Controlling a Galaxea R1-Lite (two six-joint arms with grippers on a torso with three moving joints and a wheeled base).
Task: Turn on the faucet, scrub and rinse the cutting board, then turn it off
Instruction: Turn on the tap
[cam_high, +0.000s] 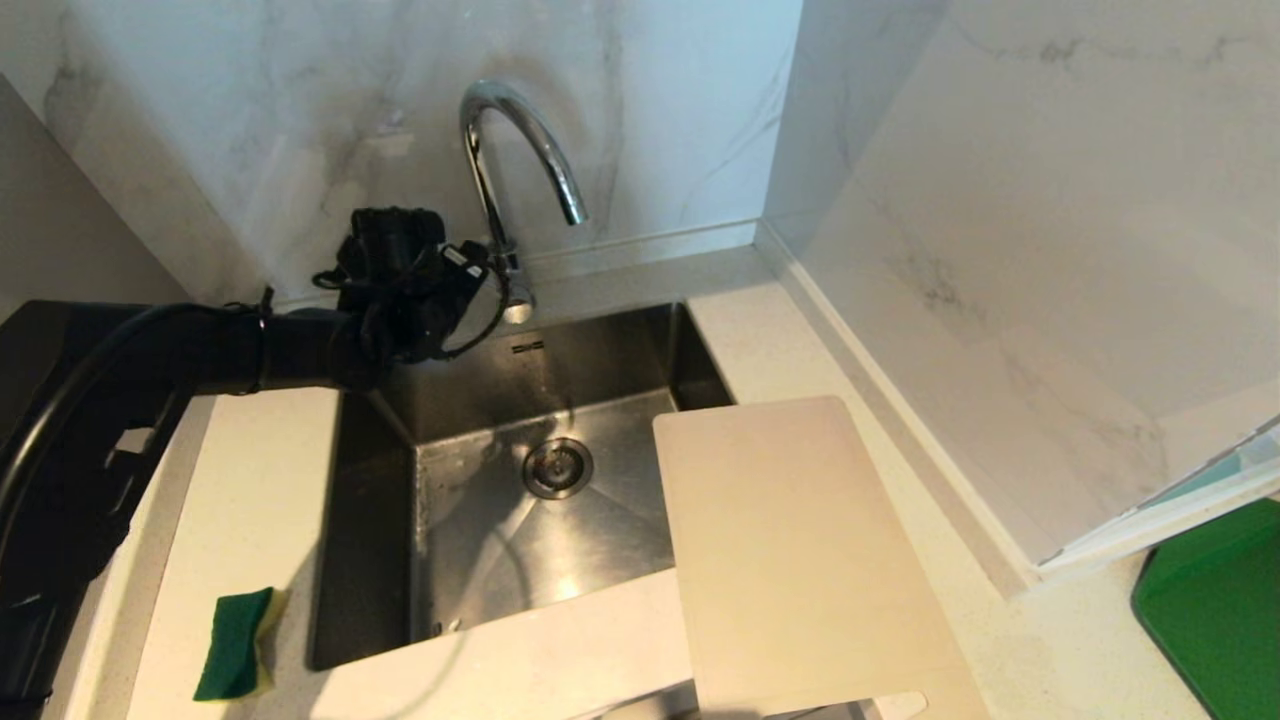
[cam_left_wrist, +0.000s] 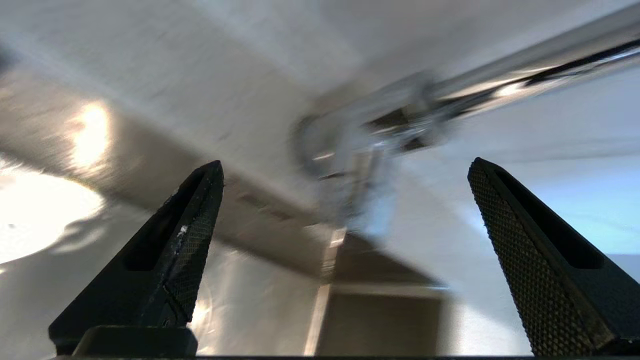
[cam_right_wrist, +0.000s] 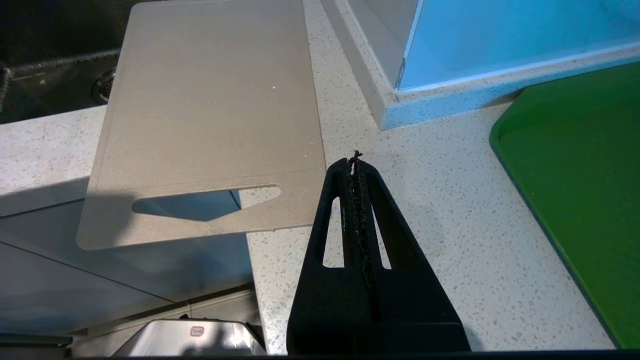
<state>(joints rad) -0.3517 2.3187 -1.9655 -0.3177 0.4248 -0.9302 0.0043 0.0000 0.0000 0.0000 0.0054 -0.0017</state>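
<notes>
Chrome faucet: dry, not yet on.
Left gripper: wide, empty, beside faucet base.
Right gripper: closed, empty, parked.
Board: unscrubbed, right of sink.
Sponge: untouched, near left.

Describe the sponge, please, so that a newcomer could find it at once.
Start at the steel sink. On the pale counter to its left, near the front edge, lies the sponge. It is the only small green block there, with a yellow underside.

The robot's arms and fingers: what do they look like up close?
The left arm is a matte black tube with a black cable strapped along it. Left gripper: two tapered black fingers with knurled pads. Right gripper: same black fingers, slotted, with a worn inner seam.
</notes>
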